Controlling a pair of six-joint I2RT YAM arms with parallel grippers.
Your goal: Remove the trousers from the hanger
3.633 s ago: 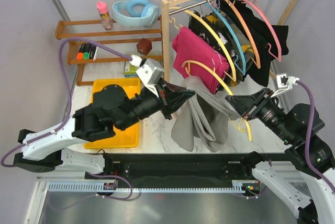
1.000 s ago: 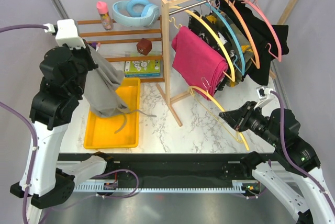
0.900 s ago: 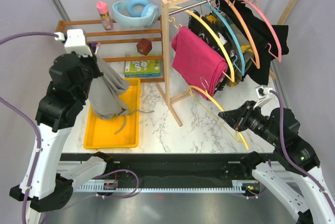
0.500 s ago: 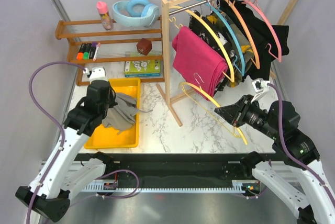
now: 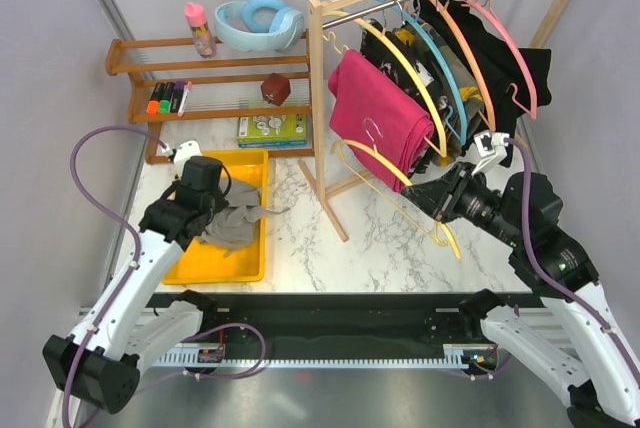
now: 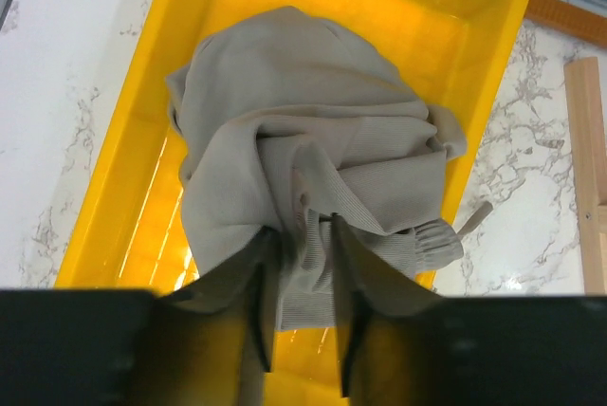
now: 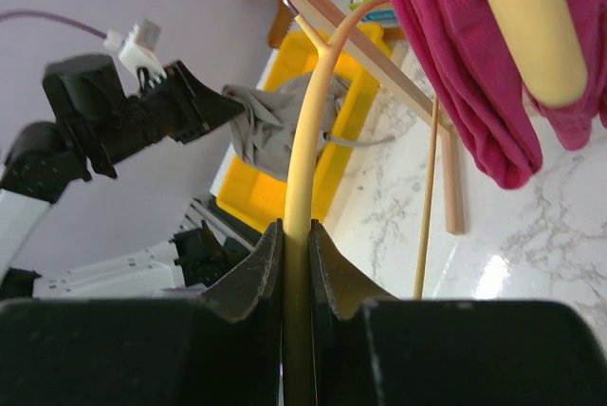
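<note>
The grey trousers (image 5: 238, 223) lie bunched in the yellow tray (image 5: 215, 273). My left gripper (image 5: 216, 210) is just above them, and its fingers are opening around a fold of the grey trousers (image 6: 313, 131) in the left wrist view (image 6: 303, 226). My right gripper (image 5: 420, 196) is shut on a bare yellow hanger (image 5: 380, 160), holding it in front of the rack. The hanger's stem (image 7: 308, 140) runs up between the right gripper's fingers (image 7: 296, 228). Magenta trousers (image 5: 375, 113) hang on the front hanger, with camouflage (image 5: 455, 78) and black trousers (image 5: 505, 68) behind.
The wooden rack post (image 5: 318, 88) and its diagonal brace (image 7: 432, 197) stand between the two arms. A wooden shelf (image 5: 200, 108) at the back left holds markers, a pink bottle, a blue ring and a brown cube. A green booklet (image 5: 270, 128) lies behind the tray.
My left arm brought the grey trousers down from in front of the rack into the tray. My right gripper carried the bare yellow hanger a little down in front of the rack.
</note>
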